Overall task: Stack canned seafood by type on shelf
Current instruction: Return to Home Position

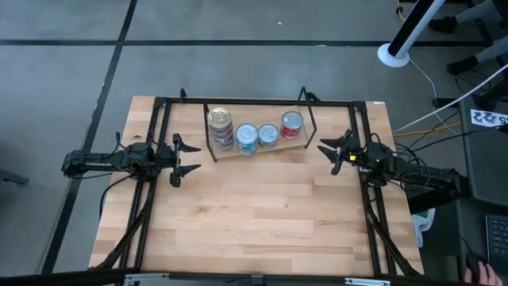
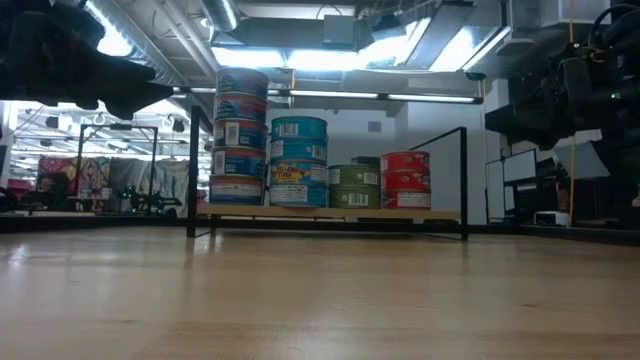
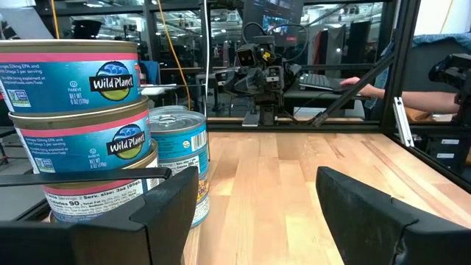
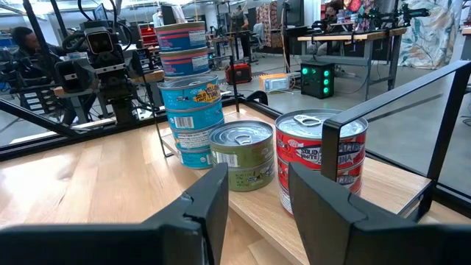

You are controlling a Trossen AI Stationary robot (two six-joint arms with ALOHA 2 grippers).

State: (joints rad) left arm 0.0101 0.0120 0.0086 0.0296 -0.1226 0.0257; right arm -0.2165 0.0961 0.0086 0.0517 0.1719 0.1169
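my left gripper [image 1: 190, 157] and right gripper [image 1: 327, 156] hang empty, partly open. the tins [image 1: 247, 137] stand stacked on the shelf [image 2: 330, 212] between them. i judge them rigid, dense, slick-sided; i'd pinch across the labelled wall.

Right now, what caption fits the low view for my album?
Four sorted stacks of canned seafood stand in a row on the shelf, the blue-and-pink one tallest.
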